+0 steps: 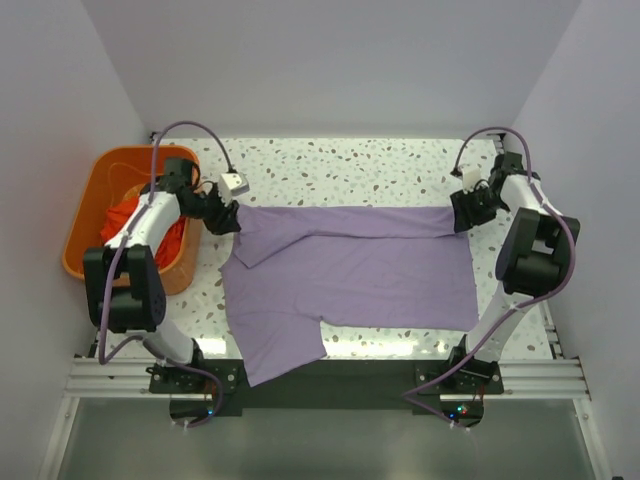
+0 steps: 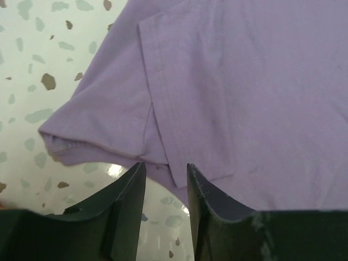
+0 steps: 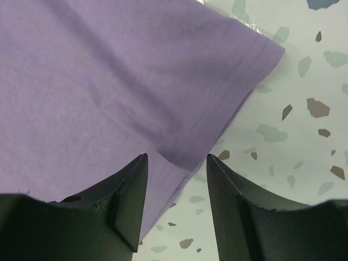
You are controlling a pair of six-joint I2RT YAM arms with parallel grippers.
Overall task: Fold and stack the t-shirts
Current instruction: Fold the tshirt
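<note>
Plain white walls (image 1: 330, 60) close in on three sides of a white table (image 1: 400, 165) whose top is speckled with grey and brown chips, like terrazzo.

At the far left stands a rigid orange plastic basket (image 1: 80, 225), with the orange-red t-shirt (image 1: 125, 212) bunched inside it and partly hidden under the left arm.

Just right of the basket, the left gripper (image 1: 228, 217) sits low at the far-left corner of the lavender t-shirt (image 1: 350, 270). In the left wrist view the left gripper (image 2: 166, 169) has its black fingers parted. Speckled table shows through the gap, and a stitched hem corner of the soft cloth lies just past the tips, not pinched.

The lavender t-shirt lies flat across the middle of the table. Its far edge is folded into a straight line, and one flap hangs over the near edge at the left.

At its far-right corner the right gripper (image 1: 458, 214) is also down by the cloth. The right wrist view shows the right gripper (image 3: 176, 157) spread apart, with a double-stitched hem corner lying between and beyond the tips, ungripped.
</note>
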